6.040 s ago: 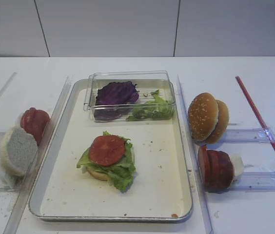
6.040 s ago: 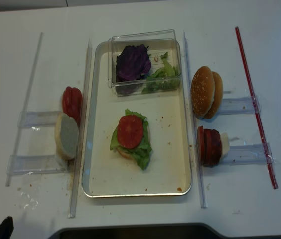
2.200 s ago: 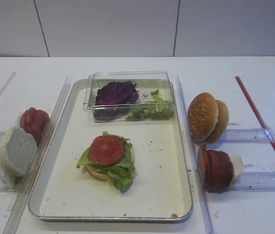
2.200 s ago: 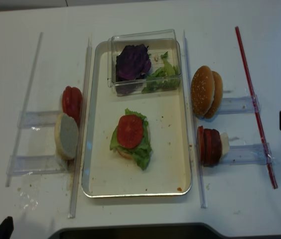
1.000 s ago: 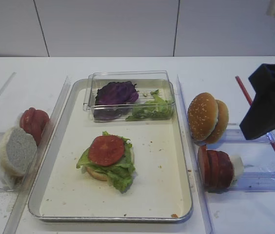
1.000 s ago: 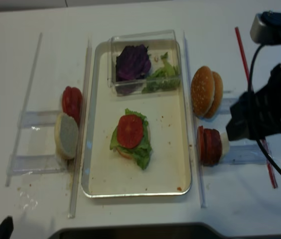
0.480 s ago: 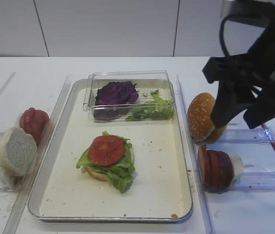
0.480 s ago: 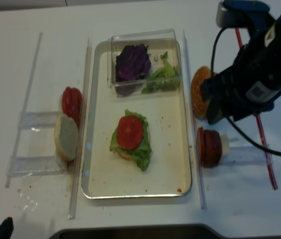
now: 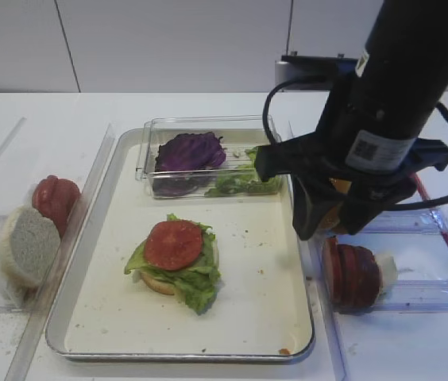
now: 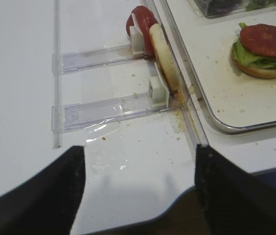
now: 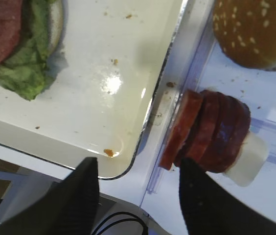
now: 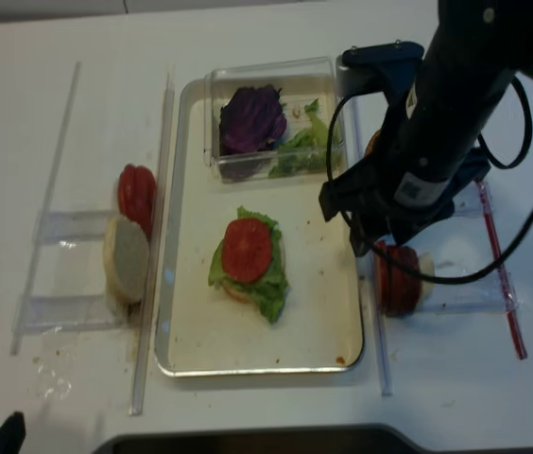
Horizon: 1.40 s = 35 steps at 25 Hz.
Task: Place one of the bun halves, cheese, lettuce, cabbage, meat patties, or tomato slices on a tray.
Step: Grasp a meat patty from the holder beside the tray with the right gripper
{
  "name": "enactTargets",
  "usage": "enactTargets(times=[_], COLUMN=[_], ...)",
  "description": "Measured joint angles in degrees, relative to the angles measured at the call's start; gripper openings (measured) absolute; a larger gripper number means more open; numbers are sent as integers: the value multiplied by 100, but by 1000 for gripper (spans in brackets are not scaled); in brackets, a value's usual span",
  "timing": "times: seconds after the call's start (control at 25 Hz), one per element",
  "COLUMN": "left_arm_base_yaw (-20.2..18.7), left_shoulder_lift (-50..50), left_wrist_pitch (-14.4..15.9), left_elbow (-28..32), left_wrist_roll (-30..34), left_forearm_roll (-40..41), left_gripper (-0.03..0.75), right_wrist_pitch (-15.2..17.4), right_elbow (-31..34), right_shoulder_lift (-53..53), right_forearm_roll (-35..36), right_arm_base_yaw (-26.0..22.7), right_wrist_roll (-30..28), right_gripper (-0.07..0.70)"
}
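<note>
My right gripper point(image 11: 138, 196) is open and empty, hanging over the tray's right rim point(image 9: 310, 302) beside the upright row of meat patties point(image 11: 211, 132) point(image 9: 355, 274). The cream tray point(image 12: 314, 284) holds a bun half topped with lettuce point(image 9: 196, 282) and a tomato slice point(image 9: 174, 244). Cabbage point(image 9: 190, 152) and more lettuce point(image 9: 244, 178) lie in a clear box point(image 9: 208, 127). The right arm mostly hides the sesame bun halves point(image 11: 255, 29). On the left stand a bun half point(image 10: 163, 58) and tomato slices point(image 10: 140, 19). My left gripper point(image 10: 138, 166) is open over bare table. No cheese shows.
Clear plastic racks point(image 10: 103, 110) and long clear rails point(image 12: 158, 236) flank the tray on both sides. A red rod point(image 12: 498, 274) lies at the far right. The table's front edge point(image 10: 216, 196) runs just below my left gripper.
The right arm has swung in from the right edge toward the tray. It now covers the sesame buns and stands above the patties. The food and the left arm have not moved.
</note>
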Motion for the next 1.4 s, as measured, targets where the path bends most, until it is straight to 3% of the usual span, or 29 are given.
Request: enactTargets(times=[0.8,1.24,1.4], left_arm_base_yaw=[0,0,0], left_shoulder_lift=[0,0,0], left_wrist_pitch=[0,0,0], left_elbow=[0,0,0], left_wrist_roll=[0,-4,-4], left_forearm_roll=[0,0,0], left_gripper=[440,440,440], right_wrist_pitch=[-55,-55,-55], right_elbow=[-11,-44,-44], right_shoulder_lift=[731,822,822], right_forearm_roll=[-474,-518,-544], right_arm_base_yaw=[14,14,14], right_wrist_roll=[359,359,347], right_gripper=[358,263,186])
